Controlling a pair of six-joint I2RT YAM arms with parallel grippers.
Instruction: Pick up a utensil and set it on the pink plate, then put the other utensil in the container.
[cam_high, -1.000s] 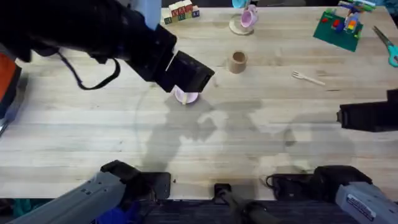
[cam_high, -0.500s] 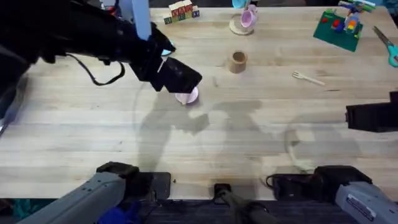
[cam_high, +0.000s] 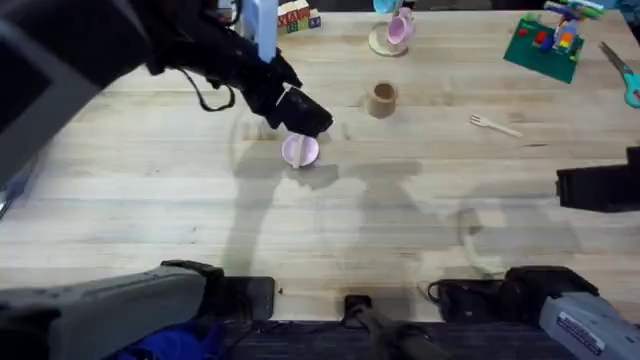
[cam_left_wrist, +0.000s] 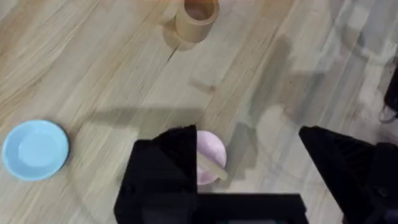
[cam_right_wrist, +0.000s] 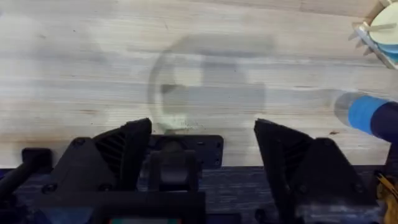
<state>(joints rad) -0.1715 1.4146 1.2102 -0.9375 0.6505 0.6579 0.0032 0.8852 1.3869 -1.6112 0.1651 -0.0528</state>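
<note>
- Two black grippers are in view: the left gripper (cam_left_wrist: 249, 180) hangs above the small round pale pink plate (cam_high: 299, 151), jaws spread wide; the right gripper (cam_right_wrist: 202, 155) hangs high above the table's right side, jaws also spread, holding nothing.
- The small pale wooden spoon (cam_left_wrist: 209, 165) lies on the pink plate.
- The small tan-brown cylindrical container (cam_high: 382, 99) stands upright, beyond the plate.
- The small pale wooden fork (cam_high: 495, 125) lies on the table, right of the container, well apart.
</note>
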